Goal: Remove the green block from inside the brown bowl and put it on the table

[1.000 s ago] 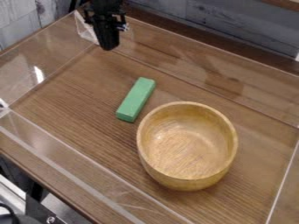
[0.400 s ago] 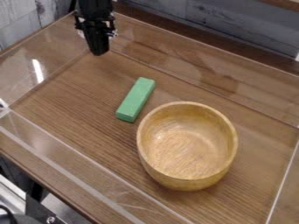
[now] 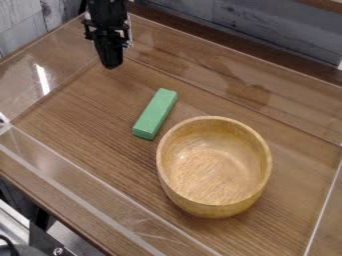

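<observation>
We see the gripper [image 3: 110, 62] near the far edge of the table [image 3: 94, 115], toward the left corner of the view, with the dark arm [image 3: 107, 8] reaching in from the top of the picture. The arm comes down from above and the gripper points downward, its tip dark against the wood. Its fingers are closed together, as far as we can make out, and we see nothing held between them. Whether the tip touches the wood or hangs just over it, we cannot tell.

Below the gripper in our view and to its right, well apart from it, the green block [image 3: 155, 114] lies flat on the table, outside the bowl, slanted with its upper end leaning right. The bowl [image 3: 214, 167] sits farther from the gripper, beyond the block, upright with its opening facing up and its inside bare. Block and bowl are near each other, and we see a strip of wood between them. From the gripper toward the bowl, the block lies partly in the way; between gripper and block we see only bare wood.
</observation>
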### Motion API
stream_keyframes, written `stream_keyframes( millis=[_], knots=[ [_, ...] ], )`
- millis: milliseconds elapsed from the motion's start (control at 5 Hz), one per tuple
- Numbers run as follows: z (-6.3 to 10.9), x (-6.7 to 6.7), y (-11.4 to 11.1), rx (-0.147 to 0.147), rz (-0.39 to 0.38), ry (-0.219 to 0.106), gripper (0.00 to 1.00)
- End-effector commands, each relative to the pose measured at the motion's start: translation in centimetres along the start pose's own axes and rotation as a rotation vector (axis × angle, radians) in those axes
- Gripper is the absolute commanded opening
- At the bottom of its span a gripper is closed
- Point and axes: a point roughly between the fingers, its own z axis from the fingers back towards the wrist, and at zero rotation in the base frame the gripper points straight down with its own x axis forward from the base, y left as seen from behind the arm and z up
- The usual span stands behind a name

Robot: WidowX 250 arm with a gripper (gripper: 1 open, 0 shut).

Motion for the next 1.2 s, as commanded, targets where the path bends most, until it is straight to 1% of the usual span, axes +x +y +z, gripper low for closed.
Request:
stream_keyframes(
  millis=[0,200,400,800,1000],
  knots=[
    [2.2,0.2,0.6,0.036,0.004,-0.042,0.0],
    [1.9,0.0,0.7,0.022,0.009,-0.025,0.0],
    [1.5,-0.1,0.7,0.008,0.014,-0.01,1.0],
    [0.8,-0.3,0.7,-0.022,0.028,0.019,1.0],
    [0.6,-0.2,0.7,-0.032,0.032,0.024,1.0]
  ],
)
